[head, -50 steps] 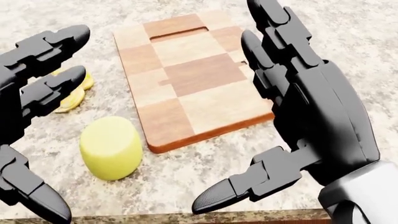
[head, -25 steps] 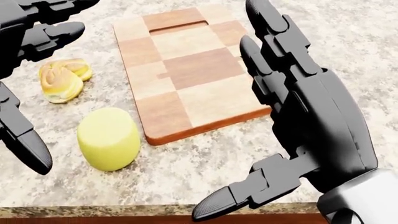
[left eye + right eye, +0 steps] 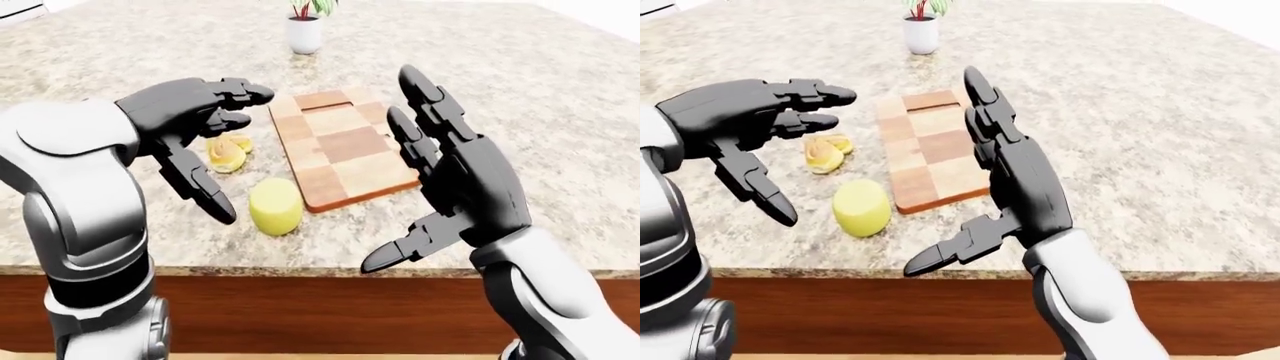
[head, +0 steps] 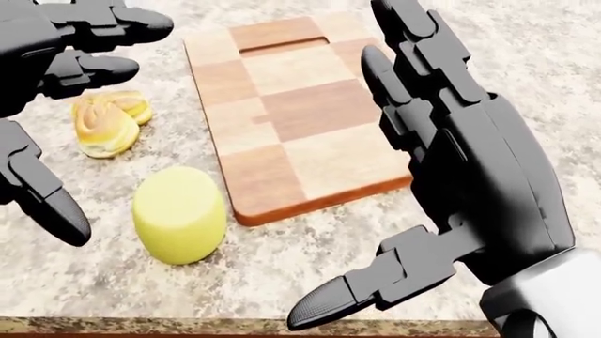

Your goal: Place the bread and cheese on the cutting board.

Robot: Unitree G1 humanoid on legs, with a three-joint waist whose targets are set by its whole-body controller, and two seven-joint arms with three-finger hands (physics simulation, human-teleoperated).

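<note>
A checkered wooden cutting board (image 4: 291, 105) lies bare on the granite counter. The bread (image 4: 105, 121), a yellow-brown roll, lies left of the board. The cheese (image 4: 180, 213), a pale yellow cylinder on its end, stands below the bread by the board's lower left corner. My left hand (image 3: 205, 139) is open and hovers above and to the left of the bread, fingers spread, holding nothing. My right hand (image 3: 440, 180) is open and hovers over the board's right edge, empty.
A white pot with a plant (image 3: 304, 31) stands on the counter beyond the board's top end. The counter's near edge (image 3: 300, 271) runs just below the cheese, with a wooden cabinet face under it.
My left hand has risen and moved up-left off the bread, which now shows in full. The head view has shifted slightly. My right hand holds about the same place.
</note>
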